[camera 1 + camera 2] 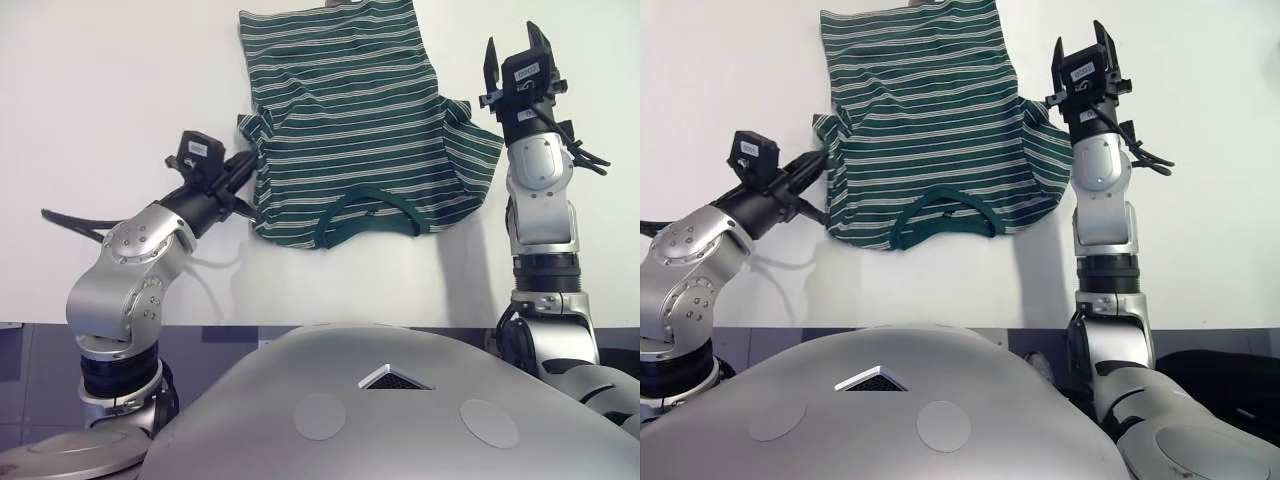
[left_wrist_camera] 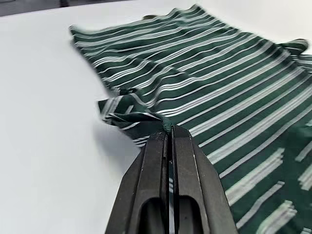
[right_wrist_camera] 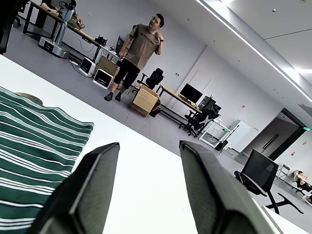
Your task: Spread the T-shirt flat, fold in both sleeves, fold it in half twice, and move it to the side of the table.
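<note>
At nine o'clock of the green-and-white striped cloth T-shirt (image 1: 345, 130), surely limp and light, my left gripper (image 2: 169, 134) pinches its sleeve hem, while my right gripper (image 1: 514, 48) gapes at three.

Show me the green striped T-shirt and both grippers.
Green striped T-shirt (image 1: 345, 120), left eye view, middle of its body.
Black two-finger left gripper (image 2: 169, 130), left wrist view, shut fingertips pinching the shirt.
Black two-finger right gripper (image 1: 513, 50), left eye view, between its open fingertips.
</note>
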